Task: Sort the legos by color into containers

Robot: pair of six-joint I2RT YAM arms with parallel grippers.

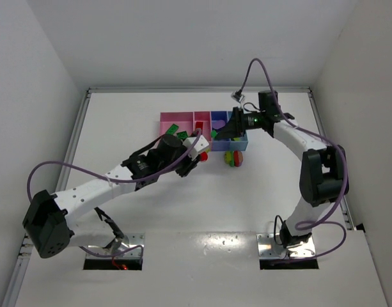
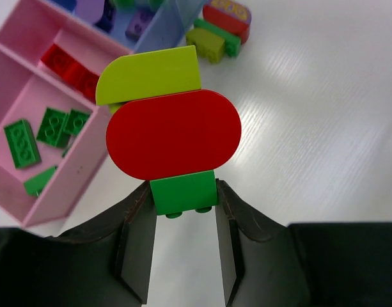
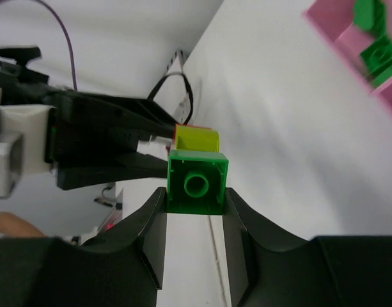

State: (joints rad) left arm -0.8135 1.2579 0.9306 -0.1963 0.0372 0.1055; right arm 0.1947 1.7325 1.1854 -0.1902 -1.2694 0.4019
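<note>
The left fingers [image 2: 143, 220] are closed on the green bottom piece of a stack [image 2: 173, 134], above which a red oval piece and a yellow-green quarter-round are joined. To the left of these fingers and beyond them, the containers [image 2: 16, 83] are seen. Green bricks [image 2: 22, 144] lie in the wide pink one and red blocks [image 2: 71, 67] in the narrow pink one, whose near wall runs close beside the stack. A loose stack [image 2: 218, 29] lies ahead on the tabletop [image 2: 311, 128], and bare surface is left to the right.

The right fingers [image 3: 151, 236] are closed on a green block [image 3: 197, 182]. A yellow-green piece is seen just beyond it; contact cannot be told. Bare tabletop stretches ahead, with a pink wall far right.
</note>
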